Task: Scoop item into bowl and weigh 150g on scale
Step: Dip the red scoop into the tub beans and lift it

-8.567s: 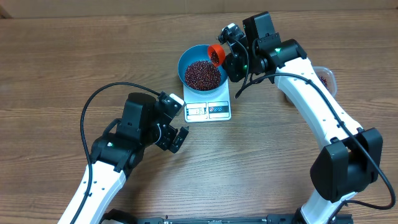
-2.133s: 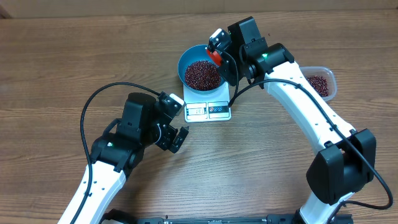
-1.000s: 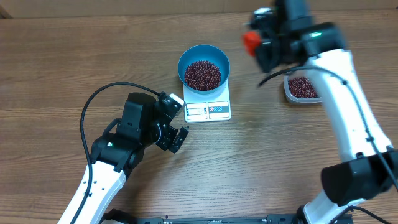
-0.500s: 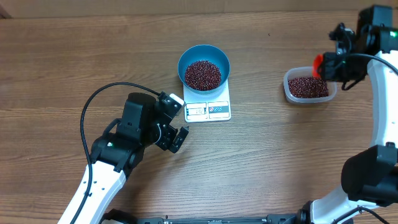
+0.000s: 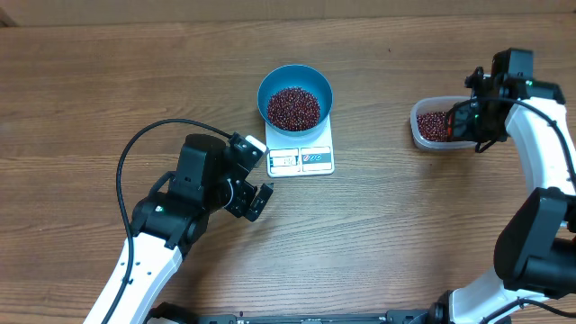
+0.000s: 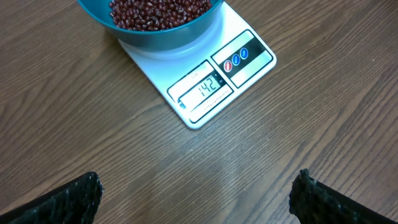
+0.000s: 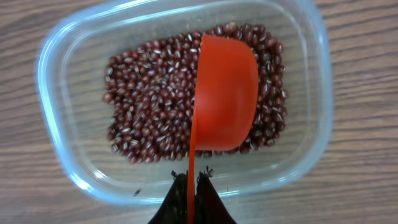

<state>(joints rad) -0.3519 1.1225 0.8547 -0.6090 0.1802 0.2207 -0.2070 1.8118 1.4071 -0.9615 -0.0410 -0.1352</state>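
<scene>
Pinching red scoop (image 7: 227,93) handle with right end effector (image 7: 189,190), jaws pressed together; cup over beans (image 7: 143,118) in clear tub (image 7: 53,68) straight ahead. Hovering left end effector (image 6: 199,199) spread wide above tabletop (image 6: 323,124); just ahead, scale (image 6: 211,93) showing 142, carrying bean-filled blue bowl (image 6: 161,40).

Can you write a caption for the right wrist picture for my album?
Right gripper holds a red scoop over the beans in the clear tub.

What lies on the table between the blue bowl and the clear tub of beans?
Nothing: in the overhead view only bare wooden table separates the bowl and the tub.
</scene>
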